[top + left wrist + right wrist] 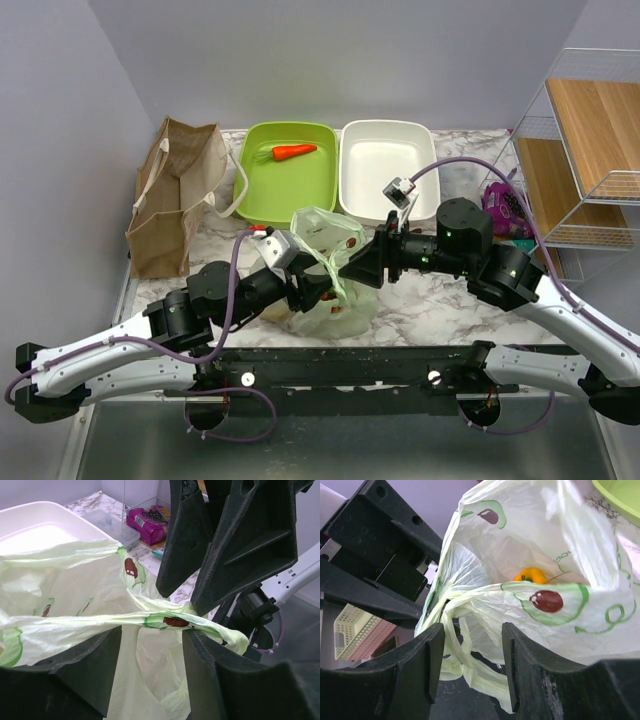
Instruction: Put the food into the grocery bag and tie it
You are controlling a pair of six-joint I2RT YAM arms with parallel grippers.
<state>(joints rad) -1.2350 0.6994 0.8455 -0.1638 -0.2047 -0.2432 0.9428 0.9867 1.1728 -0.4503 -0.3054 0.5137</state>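
**Bag** point(322, 262) — thin pale-green plastic with avocado prints. It stands at centre front of the bench point(440, 300), between the two hands, with its top gathered and bunched.

**Pepper** point(532, 574) — yellow, inside the bag, seen through the open mouth in the right wrist view. The plastic hides whatever else the bag holds.

**Left hand** point(151, 635) — raised against the bag's left side. The fingers point(65, 680) are spread. A twisted strip of the bag's rim lies across the gap at their tips and is not pinched.

**Right hand** point(472, 630) — at the bag's right side, pointing toward the left hand, tips close to it. The fingers are spread. The bag's loop handles hang in the gap and are not clamped.

**Green bin** point(262, 190) — on the bench just behind the bag. It holds one carrot point(295, 152).

**White bin** point(385, 170) — beside the green bin, on its right.

**Paper bag** point(175, 195) — brown and upright, at far left next to the green bin.

**Rack** point(590, 150) — wire with wooden shelves, at the right edge.

**Packet** point(503, 205) — purple, at the foot of the rack.
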